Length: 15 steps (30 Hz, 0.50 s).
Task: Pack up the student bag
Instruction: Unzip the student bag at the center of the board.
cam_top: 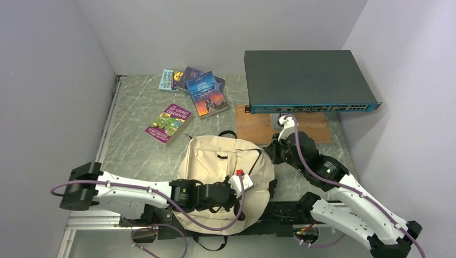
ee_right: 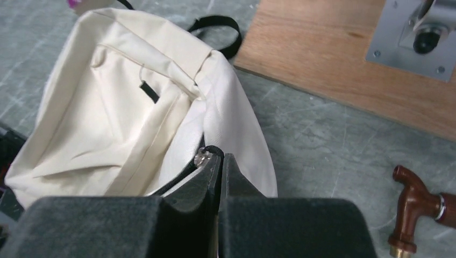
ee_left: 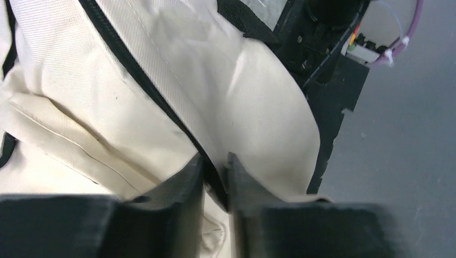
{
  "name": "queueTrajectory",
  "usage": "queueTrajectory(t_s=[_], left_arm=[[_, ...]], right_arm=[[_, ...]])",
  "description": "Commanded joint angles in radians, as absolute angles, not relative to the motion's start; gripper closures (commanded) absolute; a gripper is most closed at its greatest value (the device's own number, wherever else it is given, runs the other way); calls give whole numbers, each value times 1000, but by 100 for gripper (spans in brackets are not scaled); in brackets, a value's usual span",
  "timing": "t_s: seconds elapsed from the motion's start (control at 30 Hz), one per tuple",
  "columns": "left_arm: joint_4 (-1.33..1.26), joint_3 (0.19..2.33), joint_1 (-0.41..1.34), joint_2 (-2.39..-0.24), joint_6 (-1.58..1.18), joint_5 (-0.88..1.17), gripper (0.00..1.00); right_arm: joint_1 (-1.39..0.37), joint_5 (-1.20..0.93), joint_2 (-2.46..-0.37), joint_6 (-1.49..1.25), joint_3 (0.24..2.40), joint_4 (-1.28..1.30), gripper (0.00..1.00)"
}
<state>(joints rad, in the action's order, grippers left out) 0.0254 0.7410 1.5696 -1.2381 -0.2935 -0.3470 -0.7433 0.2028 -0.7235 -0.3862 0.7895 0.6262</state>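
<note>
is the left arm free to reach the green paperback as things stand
Probably not yet: the left end effector is shut on the student bag. Once released, nothing seems to block the way to the green paperback.

- Setting: a robot test cell in a lab, seen from the top view.
- Left arm (cam_top: 125,195) and right arm (cam_top: 355,210), white with purple cabling, are mounted at the bottom edge of the frame.
- Plain white walls (cam_top: 54,80) box the table in on the left, back and right.
- Marble-pattern tabletop (cam_top: 134,156), with an aluminium rail (cam_top: 109,118) along its left edge.
- Rack-mount network switch (cam_top: 304,78) at upper right, sitting over a wooden board (cam_top: 258,129).
- Paperback books (cam_top: 207,94) lie loose at upper centre.
</note>
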Motion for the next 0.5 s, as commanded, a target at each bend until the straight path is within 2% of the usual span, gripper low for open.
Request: queueTrajectory(t_s=[0.0,0.03,0.07,0.1,0.17,0.33,0.47], left_arm=[[103,702,1604,-1161,-321,-243,53],[89,709,1593,-1145,-334,-236,36],[70,720,1579,-1131,-345,-225,23],[45,731,1560,-1116,-355,-208,14],[9,765,1504,-1102,-397,-162,5],[43,885,1345,-1151,-563,-172,4],[88,973,1300,-1250,-531,-162,6]], right_arm=[[-718,225,-626,-277,805,402,100],[-718,184,-605,-274,792,395,100],[-718,158,-587,-274,775,385,100],[-718,132,-573,-277,759,378,100],[-718,76,-556,-283,747,367,100],[-719,-49,-563,-309,757,374,100],[-718,-85,-568,-323,750,365,100]])
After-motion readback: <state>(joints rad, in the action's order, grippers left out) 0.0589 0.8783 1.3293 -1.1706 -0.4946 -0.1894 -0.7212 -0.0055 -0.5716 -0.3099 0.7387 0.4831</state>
